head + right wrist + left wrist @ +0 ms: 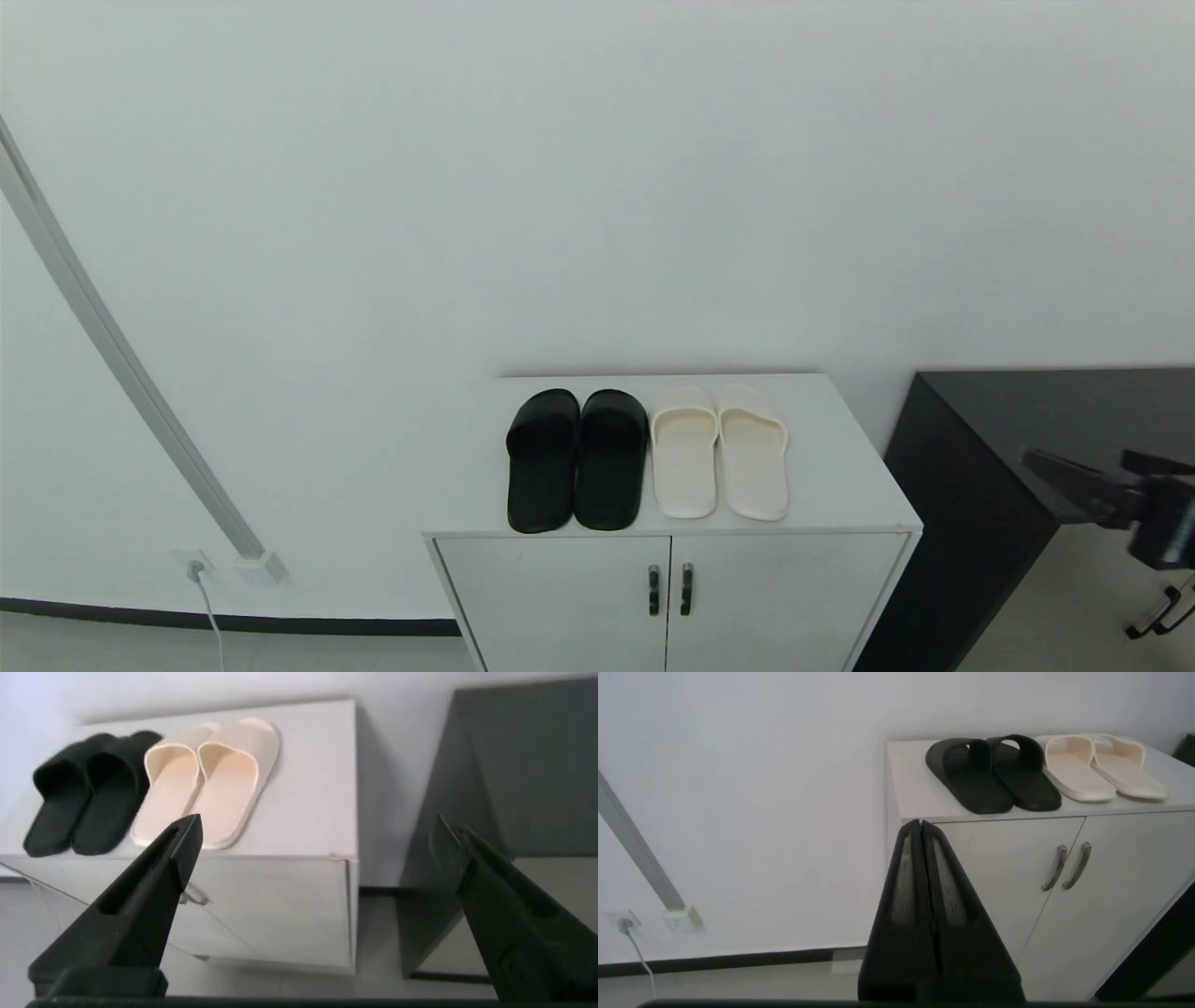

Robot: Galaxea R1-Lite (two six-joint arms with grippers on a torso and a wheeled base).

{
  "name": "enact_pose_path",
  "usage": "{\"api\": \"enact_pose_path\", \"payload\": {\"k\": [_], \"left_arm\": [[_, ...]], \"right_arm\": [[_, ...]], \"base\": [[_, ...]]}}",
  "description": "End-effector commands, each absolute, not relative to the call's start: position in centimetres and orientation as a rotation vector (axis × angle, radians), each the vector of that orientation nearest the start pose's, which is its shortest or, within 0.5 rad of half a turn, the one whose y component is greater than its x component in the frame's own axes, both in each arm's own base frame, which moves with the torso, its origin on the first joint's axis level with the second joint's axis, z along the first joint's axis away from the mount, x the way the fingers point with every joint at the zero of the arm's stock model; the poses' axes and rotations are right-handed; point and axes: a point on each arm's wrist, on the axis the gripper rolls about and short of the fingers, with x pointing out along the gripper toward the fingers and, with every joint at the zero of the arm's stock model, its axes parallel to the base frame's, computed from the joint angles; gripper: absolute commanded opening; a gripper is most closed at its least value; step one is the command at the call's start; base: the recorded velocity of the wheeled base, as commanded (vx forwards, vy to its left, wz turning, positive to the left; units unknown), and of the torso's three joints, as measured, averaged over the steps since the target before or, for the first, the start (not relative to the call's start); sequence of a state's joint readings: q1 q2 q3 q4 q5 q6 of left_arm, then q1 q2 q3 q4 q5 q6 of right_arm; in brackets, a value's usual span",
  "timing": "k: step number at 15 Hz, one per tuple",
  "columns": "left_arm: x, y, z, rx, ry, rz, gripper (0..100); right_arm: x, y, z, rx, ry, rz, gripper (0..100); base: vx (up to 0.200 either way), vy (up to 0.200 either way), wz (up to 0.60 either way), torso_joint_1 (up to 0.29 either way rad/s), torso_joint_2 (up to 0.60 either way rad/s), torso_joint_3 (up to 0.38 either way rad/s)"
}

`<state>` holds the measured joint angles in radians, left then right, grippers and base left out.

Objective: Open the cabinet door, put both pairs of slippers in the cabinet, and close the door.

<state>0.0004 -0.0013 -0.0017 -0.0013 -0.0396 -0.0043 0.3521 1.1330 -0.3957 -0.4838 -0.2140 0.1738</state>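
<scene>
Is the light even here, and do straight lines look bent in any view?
Head view: even light, no glare on the white cabinet; the wall conduit bows near the edge. Left wrist view: the wall conduit looks straight.

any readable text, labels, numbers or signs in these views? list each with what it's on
None: no text can be read in any view.
No print shows on the white two-door cabinet, the black rubber slippers, the cream rubber slippers, the black side cabinet or the white wall socket.
</scene>
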Motion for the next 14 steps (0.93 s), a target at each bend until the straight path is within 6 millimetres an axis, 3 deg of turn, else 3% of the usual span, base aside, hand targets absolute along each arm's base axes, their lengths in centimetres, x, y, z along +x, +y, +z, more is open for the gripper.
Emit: {"api": "enact_pose_path", "payload": {"k": [1,4,7,14], "left_arm": [[-2.3,-0.1,7.6,-0.005,-0.003,-0.038,0],[-2.3,-0.1,7.6,-0.005,-0.003,-0.038,0],[-2.3,-0.1,7.6,-0.005,-0.003,-0.038,0],[-2.3,-0.1,7.6,-0.005,-0.003,-0.04,0]], "right_arm": [[19.3,10.5,17.6,0.084,0.311,0.147,100],[21.8,14.6,17.5,0.088,0.32,0.166,100],[24.1,18.1,16.0,0.103,0.354,0.161,100],[29.8,22.9,11.3,0.109,0.352,0.084,100]], "base": [[0.0,0.0,0.0,0.0,0.0,0.0],[0.0,0.0,0.0,0.0,0.0,0.0],[0.0,0.0,0.0,0.0,0.0,0.0],[0.0,0.0,0.0,0.0,0.0,0.0]]}}
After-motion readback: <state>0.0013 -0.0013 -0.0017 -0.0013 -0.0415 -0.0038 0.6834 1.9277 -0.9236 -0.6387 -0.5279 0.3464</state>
